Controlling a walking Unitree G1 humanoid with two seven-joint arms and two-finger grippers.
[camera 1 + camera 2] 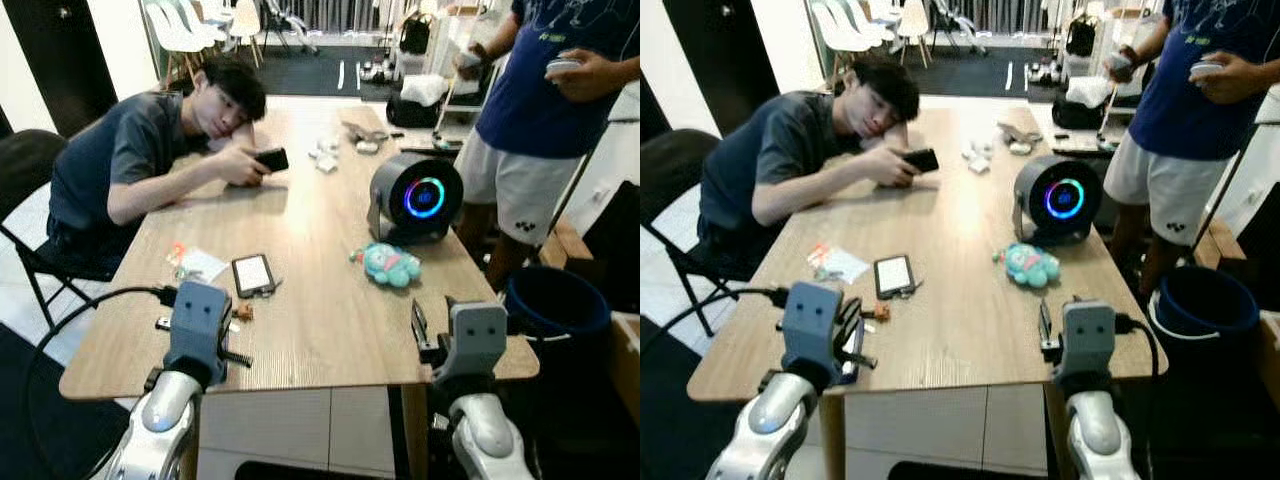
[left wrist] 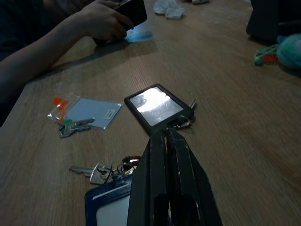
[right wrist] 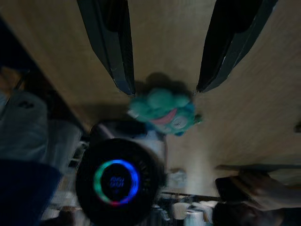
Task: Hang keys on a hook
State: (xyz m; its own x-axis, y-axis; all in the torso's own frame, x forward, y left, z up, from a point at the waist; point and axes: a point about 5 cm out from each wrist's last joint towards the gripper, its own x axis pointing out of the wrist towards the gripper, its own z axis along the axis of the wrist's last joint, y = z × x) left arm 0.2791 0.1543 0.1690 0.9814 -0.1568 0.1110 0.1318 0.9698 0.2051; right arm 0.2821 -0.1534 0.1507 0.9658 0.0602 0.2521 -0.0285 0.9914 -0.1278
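left tool (image 2: 165, 134) closed above keys (image 2: 101, 172) — right tool (image 3: 164, 89) spread.

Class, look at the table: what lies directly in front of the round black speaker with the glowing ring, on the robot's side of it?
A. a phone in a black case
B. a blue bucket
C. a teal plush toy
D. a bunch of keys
C: the teal plush toy lies on the table just in front of the speaker, on the robot's side.

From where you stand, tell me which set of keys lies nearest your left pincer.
The bunch with the blue card holder, right beside the left pincer. The other keys lie farther off, by the plastic bag.
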